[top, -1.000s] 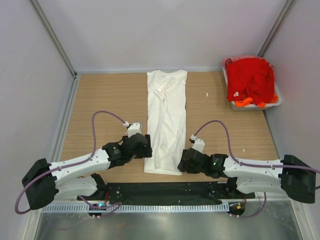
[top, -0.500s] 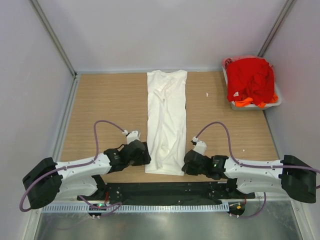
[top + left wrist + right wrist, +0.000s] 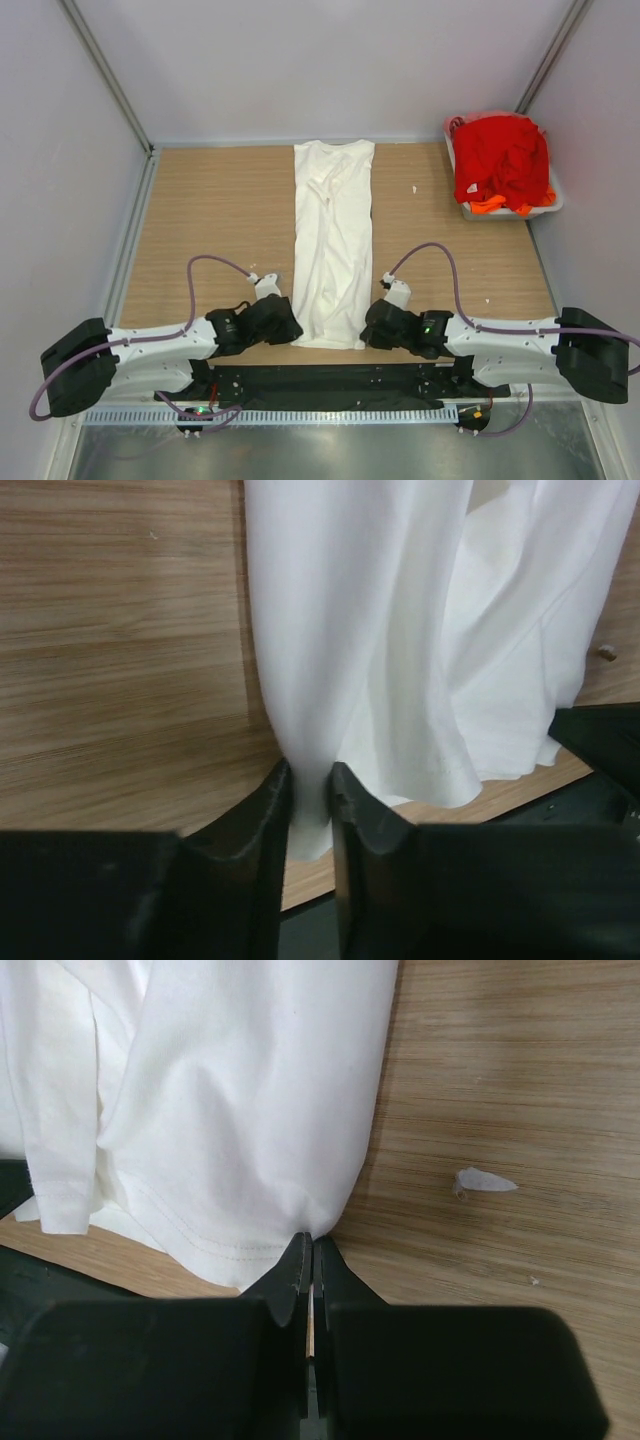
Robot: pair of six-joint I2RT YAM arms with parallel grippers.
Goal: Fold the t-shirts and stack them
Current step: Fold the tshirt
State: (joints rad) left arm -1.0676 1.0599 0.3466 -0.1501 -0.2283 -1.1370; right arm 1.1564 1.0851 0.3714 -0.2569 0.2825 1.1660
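A long white t-shirt (image 3: 333, 240) lies folded into a narrow strip down the middle of the wooden table, collar at the far end. My left gripper (image 3: 290, 335) is at its near left hem corner; in the left wrist view the jaws (image 3: 310, 785) are closed on a bunch of white cloth (image 3: 400, 630). My right gripper (image 3: 365, 335) sits at the near right hem corner, and the right wrist view shows it (image 3: 307, 1245) shut, with the shirt's edge (image 3: 230, 1090) pinched at the tips. Red t-shirts (image 3: 500, 155) and an orange one (image 3: 487, 205) fill the tub.
The pale plastic tub (image 3: 553, 200) stands at the back right corner. A small white scrap (image 3: 485, 1181) lies on the wood right of the shirt. A black strip (image 3: 330, 378) runs along the near table edge, just in front of the hem. Walls enclose the table on three sides.
The left arm has moved toward the near edge to the shirt's left hem corner. The right jaws closed on the hem first; the left jaws have narrowed onto the cloth.
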